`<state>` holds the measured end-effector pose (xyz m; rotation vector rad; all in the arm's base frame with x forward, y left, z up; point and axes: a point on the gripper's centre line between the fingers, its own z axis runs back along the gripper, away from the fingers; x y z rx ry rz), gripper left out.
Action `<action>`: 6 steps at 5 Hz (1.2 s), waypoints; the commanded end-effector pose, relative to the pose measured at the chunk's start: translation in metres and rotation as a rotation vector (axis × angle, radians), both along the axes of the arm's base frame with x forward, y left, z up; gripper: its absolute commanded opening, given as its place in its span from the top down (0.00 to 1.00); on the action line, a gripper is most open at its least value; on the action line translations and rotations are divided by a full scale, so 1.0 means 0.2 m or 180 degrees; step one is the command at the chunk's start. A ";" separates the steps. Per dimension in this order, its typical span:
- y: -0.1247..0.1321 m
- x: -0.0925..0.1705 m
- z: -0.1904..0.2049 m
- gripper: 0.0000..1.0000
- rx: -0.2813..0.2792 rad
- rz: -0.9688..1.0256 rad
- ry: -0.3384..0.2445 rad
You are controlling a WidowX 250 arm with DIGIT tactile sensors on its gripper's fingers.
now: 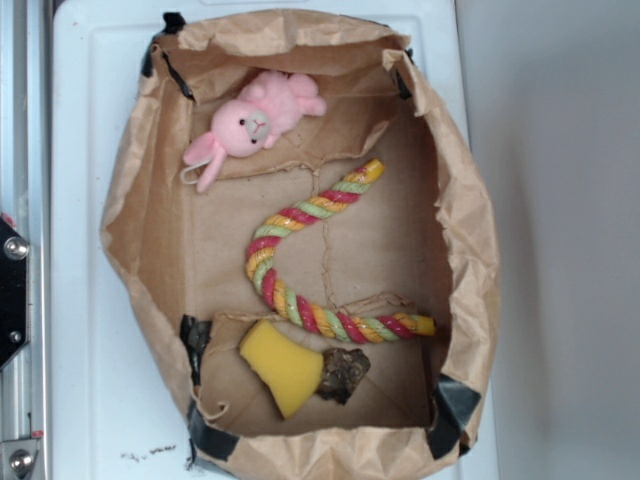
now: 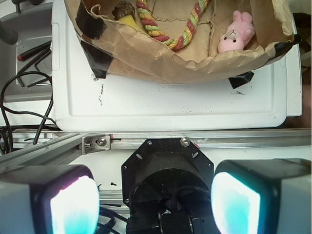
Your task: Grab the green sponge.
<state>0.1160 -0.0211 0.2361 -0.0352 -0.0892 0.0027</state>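
The only sponge (image 1: 283,368) in view is yellow foam with a dark scouring layer (image 1: 345,373). It lies in the near corner of a brown paper bag (image 1: 470,230) with its top rolled open. In the wrist view the sponge (image 2: 127,18) shows at the top left, partly behind the bag's rim. My gripper (image 2: 155,204) is open, its two fingers (image 2: 73,207) wide apart with nothing between them. It hangs outside the bag, over the robot's black base, far from the sponge. The exterior view does not show the gripper.
A striped rope toy (image 1: 290,225) curves through the middle of the bag. A pink plush bunny (image 1: 255,120) lies at its far end. The bag stands on a white plastic surface (image 2: 170,97). An aluminium rail (image 2: 234,141) and black cables (image 2: 19,97) lie beside the base.
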 end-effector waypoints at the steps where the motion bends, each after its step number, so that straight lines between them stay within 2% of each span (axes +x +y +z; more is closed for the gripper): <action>1: 0.00 0.00 0.00 0.00 0.0000 0.0000 0.0000; 2: 0.05 0.25 -0.02 0.00 0.0091 0.0093 -0.0160; 3: 0.13 0.41 -0.05 0.00 0.0080 0.0058 -0.0213; 4: 0.17 0.53 -0.10 0.00 0.0086 0.0007 -0.0169; 5: 0.21 0.69 -0.18 0.00 0.0130 -0.0345 -0.0217; 6: 0.21 0.74 -0.21 0.00 0.0193 -0.0732 -0.0293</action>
